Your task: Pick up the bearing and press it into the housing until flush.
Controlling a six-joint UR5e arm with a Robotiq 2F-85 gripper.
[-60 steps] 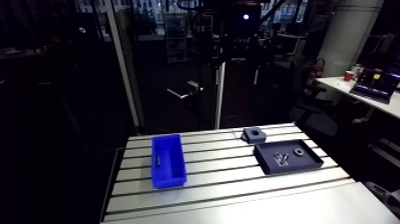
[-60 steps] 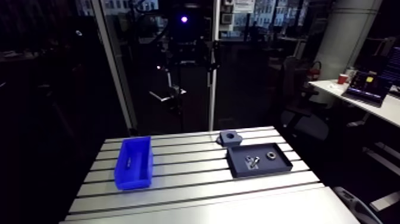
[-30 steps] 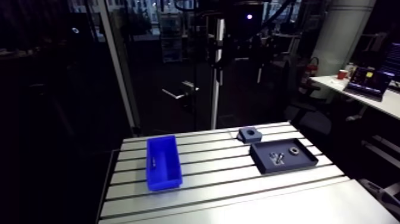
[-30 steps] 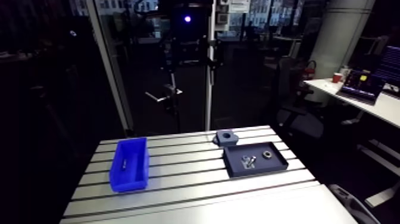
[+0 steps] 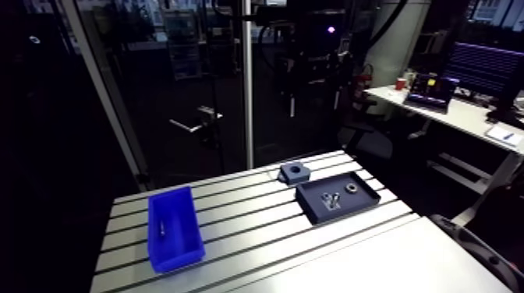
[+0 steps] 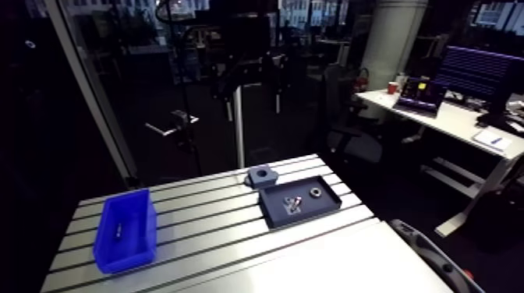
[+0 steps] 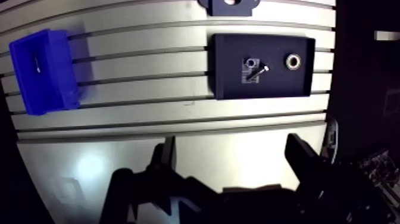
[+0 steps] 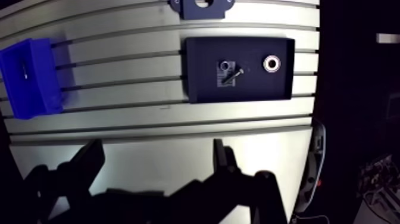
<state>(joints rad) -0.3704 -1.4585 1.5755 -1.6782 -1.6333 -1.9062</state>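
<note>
a: which step is in hand here, do you think?

b: the very first one, i would say. the bearing lies in the dark tray on the right part of the table, in the right end of the tray. nothing holds it.

a: and the gripper?

b: its two fingers stand wide apart and there is nothing between them, so the hand is released and empty. it hangs high over the near part of the table and looks straight down. the tray is ahead of the fingers, well apart from them.

a: where must the bearing go?

b: into the housing, the grey block with a round hole on top. it stands just beside the far edge of the tray, apart from the bearing.

a: so what does the next move call for?

b: in my judgement, the arm must travel forward and a little to the right until the ring is between the fingers, then come down a long way. a small screw and nut lie in the middle of the same tray, near the bearing, so the fingers must close on the ring only.

a: and the blue bin on the left?

b: it has some small part inside, too small to tell. it seems to play no role in this task.
</note>
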